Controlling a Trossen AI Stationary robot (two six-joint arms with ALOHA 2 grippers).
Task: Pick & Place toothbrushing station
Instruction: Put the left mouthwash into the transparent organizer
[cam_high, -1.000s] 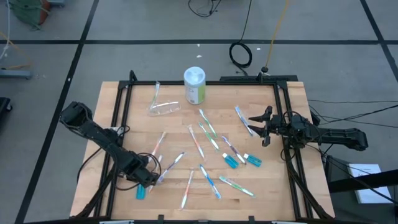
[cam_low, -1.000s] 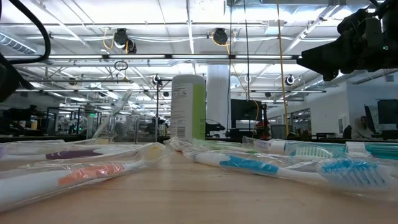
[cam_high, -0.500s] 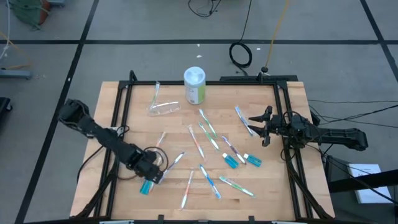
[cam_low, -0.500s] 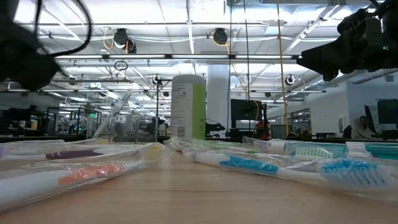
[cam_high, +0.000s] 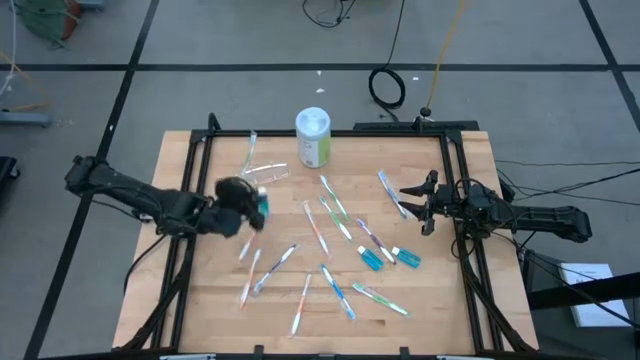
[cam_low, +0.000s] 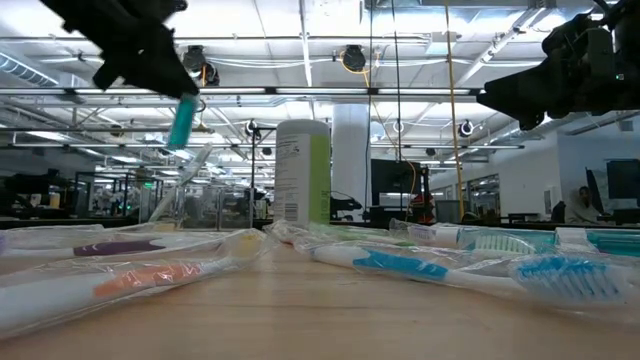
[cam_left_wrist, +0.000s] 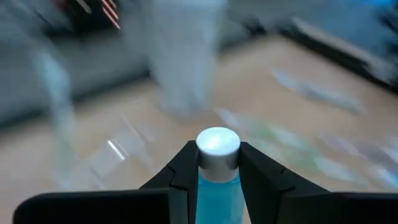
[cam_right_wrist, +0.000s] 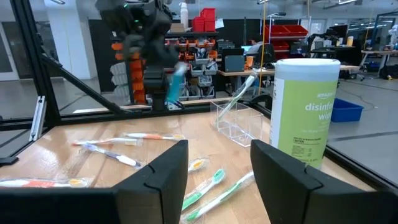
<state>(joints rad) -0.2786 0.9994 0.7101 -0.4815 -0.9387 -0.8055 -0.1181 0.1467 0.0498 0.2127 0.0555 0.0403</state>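
From overhead: left gripper (cam_high: 250, 205) at about nine o'clock of the table (cam_high: 180, 150), clamped on a small blue tube (cam_high: 262, 203), just short of the clear plastic cup (cam_high: 264, 175) standing at eleven o'clock with one toothbrush (cam_high: 249, 150) leaning out of it. White-and-green wipes canister (cam_high: 313, 137) upright at twelve. Toothbrushes (cam_high: 318, 230) scattered from the centre toward six, two more blue tubes (cam_high: 388, 258) at four. Right gripper (cam_high: 412, 203) parked at three o'clock, spread wide and empty, over a brush near that edge.

At table level: left gripper (cam_low: 165, 72) high at ten o'clock, tube (cam_low: 182, 122) hanging below it, above the cup (cam_low: 205, 210); canister (cam_low: 302, 172) at centre, its small print unreadable; wrapped brushes (cam_low: 400, 265) across the foreground.

Past the left wrist: tube's white cap (cam_left_wrist: 217, 148) pinched between the fingers (cam_left_wrist: 186, 171); rest blurred.

Past the right wrist: fingers (cam_right_wrist: 163, 171) well apart; canister (cam_right_wrist: 305, 112) labelled "amazon" and "disinfe… wi…", cut off by the curve; cup (cam_right_wrist: 239, 121) beside it; left gripper (cam_right_wrist: 146, 40) carrying the tube (cam_right_wrist: 174, 84) beyond.
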